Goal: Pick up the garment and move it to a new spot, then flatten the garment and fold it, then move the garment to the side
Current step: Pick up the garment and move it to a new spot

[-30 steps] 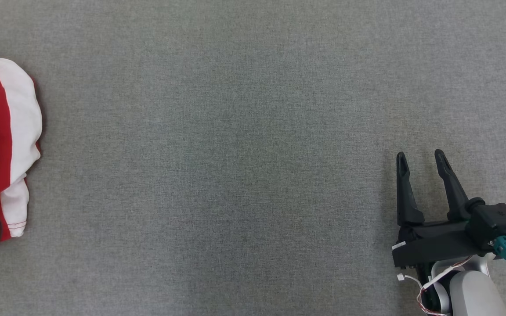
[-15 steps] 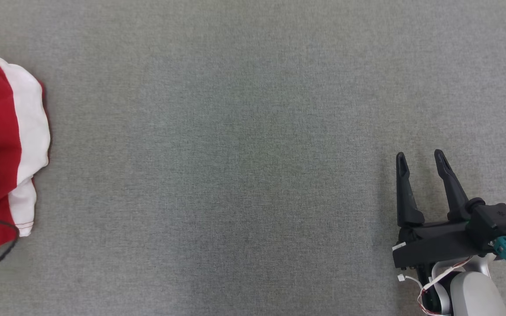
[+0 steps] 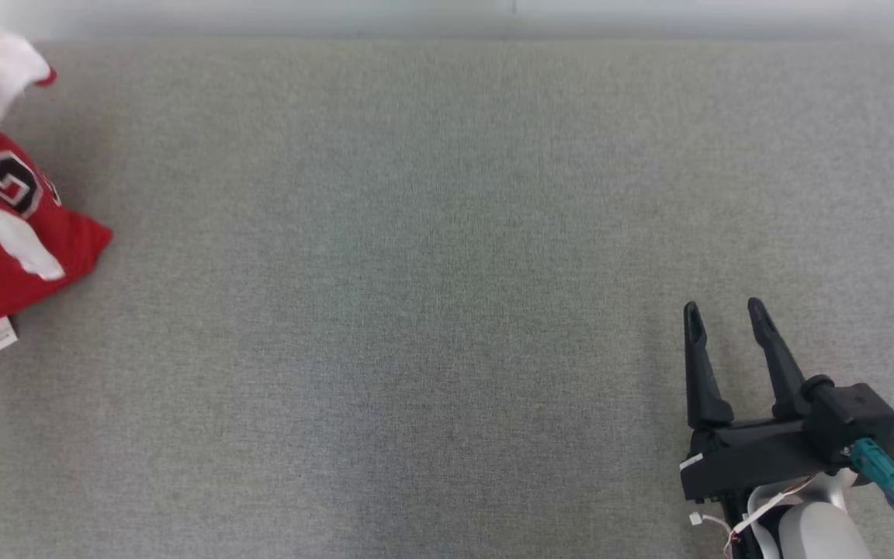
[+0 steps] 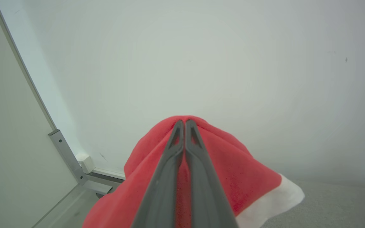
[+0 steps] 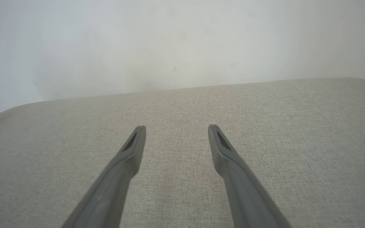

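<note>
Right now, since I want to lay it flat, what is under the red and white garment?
The garment hangs pinched in the shut left pincer. The grey fabric surface shows beside it; the patch straight beneath it is covered, so anything there cannot be seen.

Red-and-white garment (image 3: 20,248) bunched at left edge, grey cloth surface (image 3: 416,310); right gripper (image 3: 722,307) lower right, fingers spread

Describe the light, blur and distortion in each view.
Head view: even, soft light, no glare; the garment is slightly smeared at the frame's left edge; a faint shadow lies beside the right gripper. Left wrist view: the left gripper, shut on the garment, looks soft near the lens. Right wrist view: the far edge of the table bows, a wide-angle effect.
</note>
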